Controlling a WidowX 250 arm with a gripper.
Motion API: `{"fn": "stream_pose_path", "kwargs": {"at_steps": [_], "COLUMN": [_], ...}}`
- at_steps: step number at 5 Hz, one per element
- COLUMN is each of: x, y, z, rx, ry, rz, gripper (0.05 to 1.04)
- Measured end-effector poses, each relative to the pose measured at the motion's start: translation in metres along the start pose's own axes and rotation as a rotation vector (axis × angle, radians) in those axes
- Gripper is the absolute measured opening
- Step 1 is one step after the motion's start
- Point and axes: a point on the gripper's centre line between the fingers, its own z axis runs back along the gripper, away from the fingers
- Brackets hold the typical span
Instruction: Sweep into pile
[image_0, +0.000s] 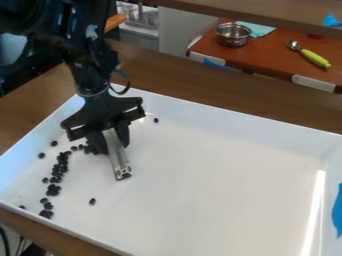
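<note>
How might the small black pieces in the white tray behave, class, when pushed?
The black pieces look small and roundish, so each would probably roll or skid with little force. The white tray looks smooth, so they may scatter, though its raised walls should stop them.

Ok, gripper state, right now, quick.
Gripper: closed on a silver metal bar, which slants down over the white tray, to the right of most of the dark pieces in this view.

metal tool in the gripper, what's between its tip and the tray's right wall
Bare white tray floor, as the camera view shows; the only thing to see between the metal tool and right wall is a streak of glare.
</note>
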Motion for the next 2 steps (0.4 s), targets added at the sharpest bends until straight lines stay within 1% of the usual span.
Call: {"fn": "stream_pose_path", "kwargs": {"at_steps": [1,2], "x": [-0.006,-0.008], "y": [0.012,0.022], "z": [0.003,0.008], "rx": [0.019,0.052], "ry": [0.03,0.04], "rz": [-0.025,-0.058], "gripper": [0.374,0.374]}}
